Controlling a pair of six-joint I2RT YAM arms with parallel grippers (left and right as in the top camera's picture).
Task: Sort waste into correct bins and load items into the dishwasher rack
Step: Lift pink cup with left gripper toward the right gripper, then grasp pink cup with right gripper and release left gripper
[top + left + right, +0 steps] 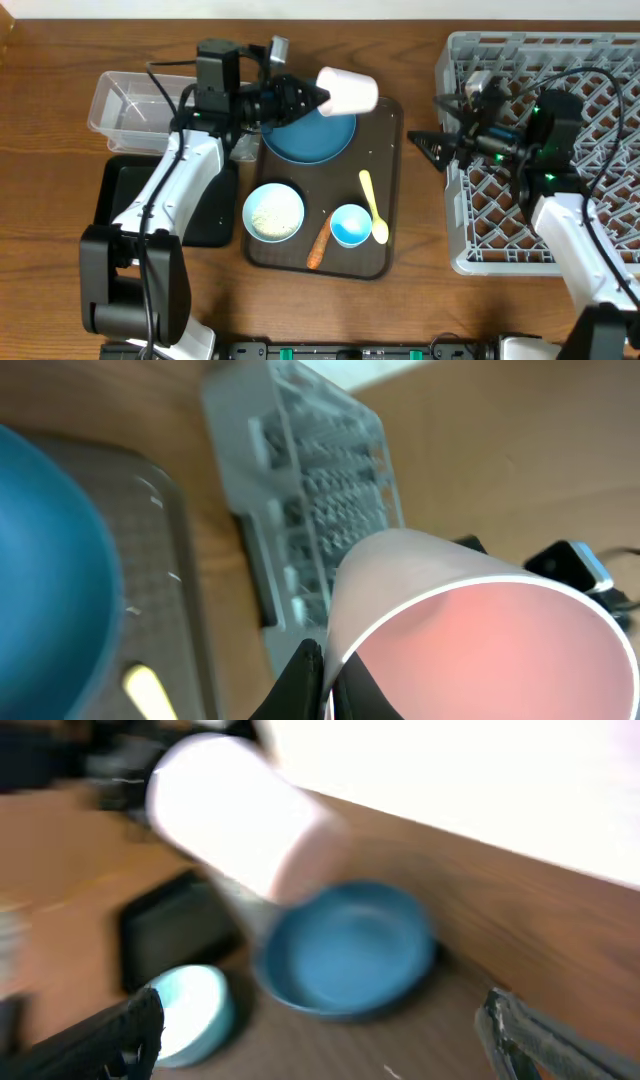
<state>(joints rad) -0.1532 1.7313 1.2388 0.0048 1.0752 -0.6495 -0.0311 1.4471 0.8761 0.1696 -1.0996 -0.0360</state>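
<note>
My left gripper (322,97) is clamped on the rim of the pink cup (348,90), one finger (298,678) outside the wall and the other inside the mouth. The cup lies on its side in the air, above the far right edge of the dark-blue bowl (308,138), with its base pointing toward the rack (600,62). From my left wrist I see the pink inside of the cup close up, with the bowl to the left and the rack beyond.

My right gripper (421,148) hangs with its jaws wide apart and nothing between them, just beside the left wall of the rack and facing the serving tray (386,150). Its wrist view is blurred, but the cup, the dark-blue bowl and the white bowl (195,1010) can be made out.

The dark-blue bowl sits at the far end of the serving tray. Nearer the front are the white bowl (273,212) holding rice (273,215), the light-blue cup, the spoon (373,207) just to its right and the carrot piece (318,241) between the bowl and the cup. The clear tub (130,100) stands at the far left of the table (420,300), and the black tray (128,195) in front of it is partly hidden by my left arm.
</note>
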